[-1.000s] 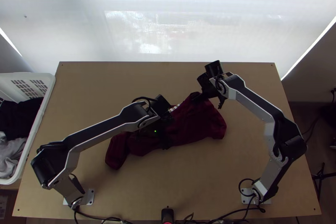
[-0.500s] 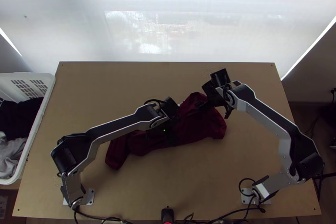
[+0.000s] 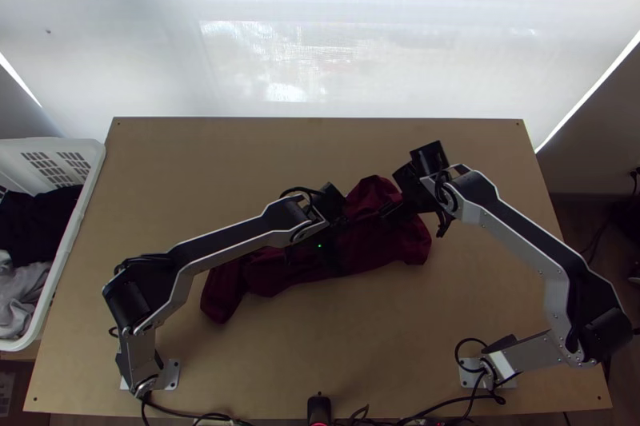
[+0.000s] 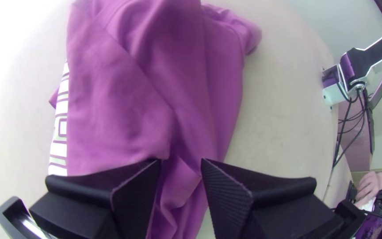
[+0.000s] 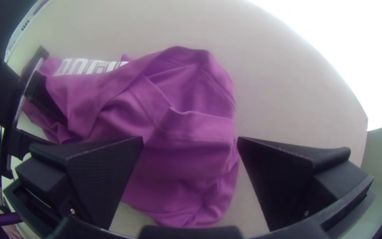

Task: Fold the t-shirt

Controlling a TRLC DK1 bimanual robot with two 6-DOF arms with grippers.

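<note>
Two broad stretches of the light brown wooden desk [image 3: 200, 178] are left beyond and in front of the dark red cloth t-shirt [image 3: 412, 246]; a white plastic basket [image 3: 88, 178] is placed beside the left edge. The t-shirt is laid across the middle, bunched and creased, with white print [image 5: 89, 66] exposed along one side. Over it, the black left tool [image 3: 314, 258] is opened partway, the black right tool [image 3: 416, 219] wide; nothing is seen gripped by either.

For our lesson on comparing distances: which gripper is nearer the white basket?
Left. The left gripper is halfway along the shirt; the right gripper is over its end farther from the basket.
</note>
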